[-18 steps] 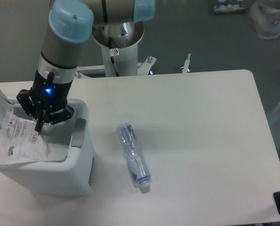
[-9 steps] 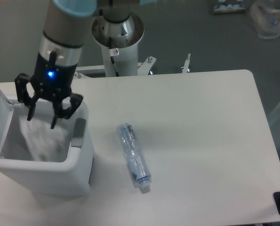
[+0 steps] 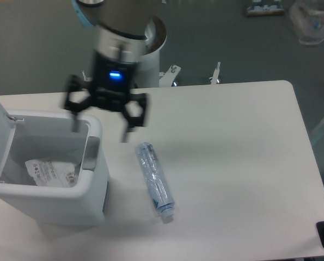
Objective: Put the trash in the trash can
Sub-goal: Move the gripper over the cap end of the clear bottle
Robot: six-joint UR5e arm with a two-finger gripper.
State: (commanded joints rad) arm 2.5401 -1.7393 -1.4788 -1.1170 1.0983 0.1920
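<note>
a: where was the bottle point(image 3: 155, 181)?
b: flat on the desk point(image 3: 232, 141), just right of the bin point(image 3: 91, 190), its length running away from the camera, cap nearest.
a: and the claw point(image 3: 103, 117)?
b: spread wide, holding nothing, above the desk between the bin and the bottle. the pouch point(image 3: 50, 169) lay inside the bin.

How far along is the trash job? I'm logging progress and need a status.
About halfway. Done: the plastic pouch lies inside the open trash can. In hand: nothing; the gripper is open and empty, above the table between the can and the bottle, blurred in the picture. Left: the plastic bottle lies on its side on the table, untouched, to be picked up and dropped in the can.
</note>
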